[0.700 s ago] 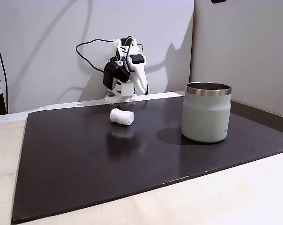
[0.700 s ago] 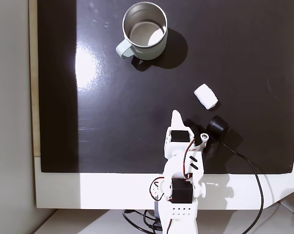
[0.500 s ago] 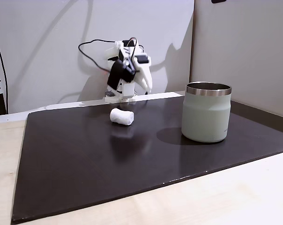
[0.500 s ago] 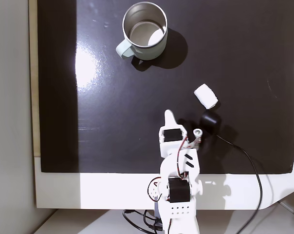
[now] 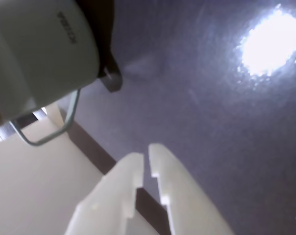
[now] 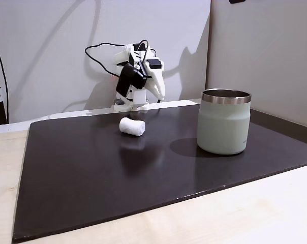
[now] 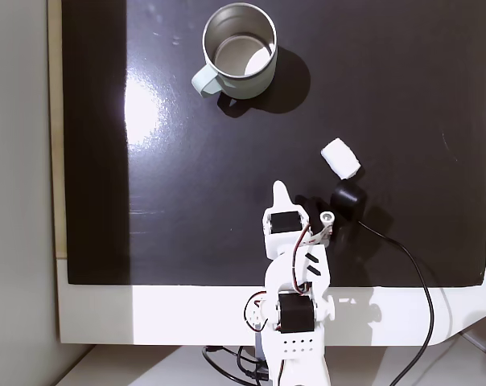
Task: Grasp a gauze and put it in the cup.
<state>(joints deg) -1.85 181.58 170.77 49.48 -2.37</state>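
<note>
- On the pale wooden table [image 6: 275, 203], a large dark mat [image 6: 143, 168] is laid, and a bright glare patch is seen on it in a fixed view [image 7: 142, 108].
- At the mat's far edge in a fixed view, the white arm [image 6: 138, 76] is folded up over its base, with a black cable [image 6: 100, 51] looping behind it.
- The cup [image 6: 224, 121] is set upright on the mat, well apart from the arm; its steel inside is seen from above [image 7: 240, 50], and its pale wall is shown in the wrist view [image 5: 40, 49].
- The gripper [image 5: 144, 159] is held above the mat with its two white fingers nearly pressed together, a thin gap between them, nothing pinched.
- The gauze [image 6: 132, 126] is lying on the mat between arm and cup, near the arm's black wrist part [image 7: 348, 198], which it may touch or not.
</note>
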